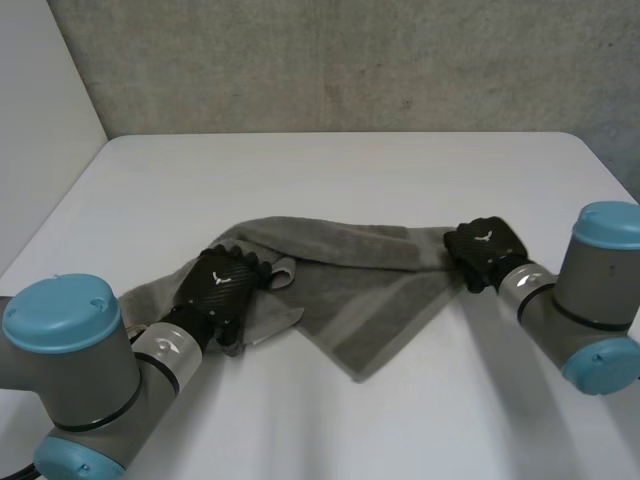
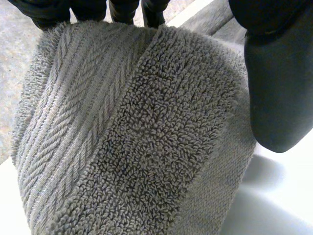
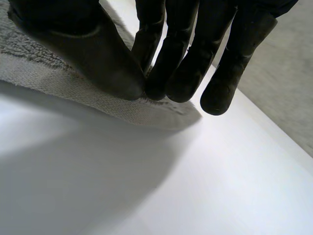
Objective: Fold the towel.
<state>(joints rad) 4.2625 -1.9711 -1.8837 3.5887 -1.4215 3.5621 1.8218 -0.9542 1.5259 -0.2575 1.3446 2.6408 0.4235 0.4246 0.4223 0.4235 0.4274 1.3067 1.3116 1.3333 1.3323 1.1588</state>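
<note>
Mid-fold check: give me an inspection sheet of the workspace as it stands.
Surface: white table.
Job's things: grey towel, rumpled, lying across the middle, partly doubled over itself.
Clutter: nothing seen.
Hands: left hand curled on the towel's left end; right hand pinching its right end between thumb and fingers.
Cables: a black one by the left arm.
Surroundings: grey wall behind the table.

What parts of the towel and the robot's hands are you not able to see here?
1. Head view: the towel part beneath the left hand, covered by that hand's back.
2. Head view: the right hand's fingertips, hidden under its own back.
3. Left wrist view: the table under the palm, covered by bunched towel.
4. Right wrist view: most of the towel, cut off by the edge.
</note>
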